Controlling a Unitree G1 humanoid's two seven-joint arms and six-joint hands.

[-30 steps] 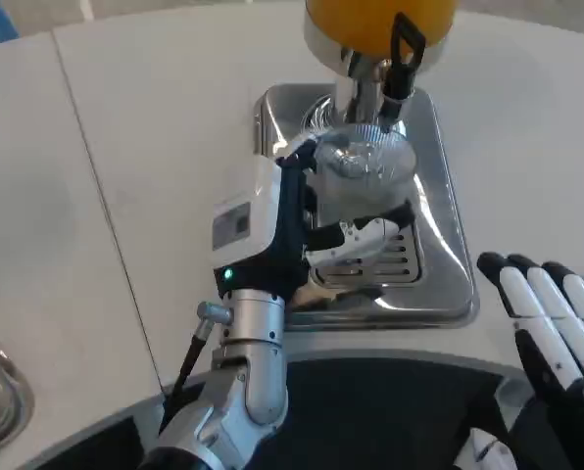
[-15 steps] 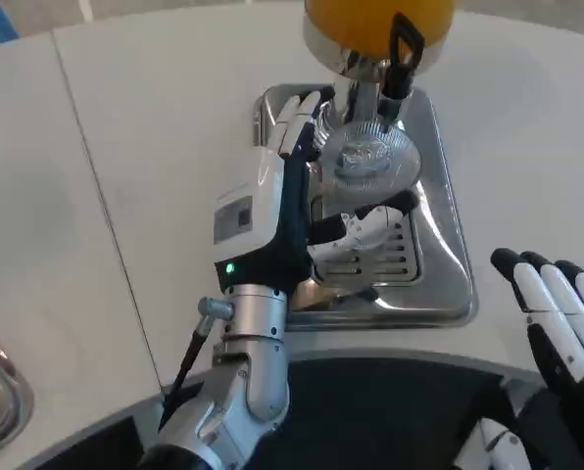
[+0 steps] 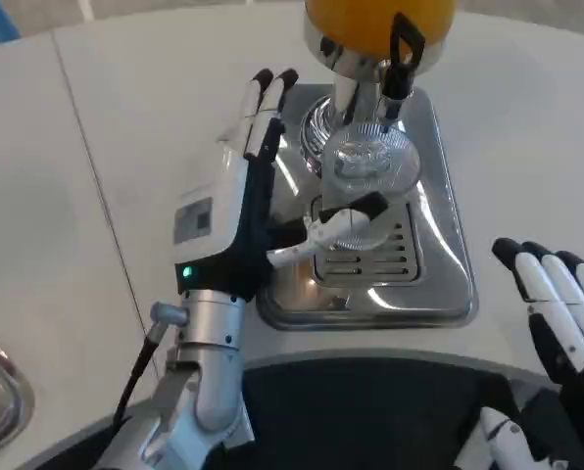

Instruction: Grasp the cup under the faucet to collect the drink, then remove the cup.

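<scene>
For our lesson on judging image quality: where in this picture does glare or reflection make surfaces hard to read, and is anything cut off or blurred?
Head view: the steel drip tray carries bright mirror-like streaks; the clear cup under the faucet shows mainly as highlights, its walls hard to trace; the orange tank is cropped by the top edge; the left hand looks sharp; the right hand is cut by the frame.

Your left hand (image 3: 258, 181) is open, fingers straight and thumb out sideways. Your right hand (image 3: 557, 304) is open above the table, fingers extended.
</scene>
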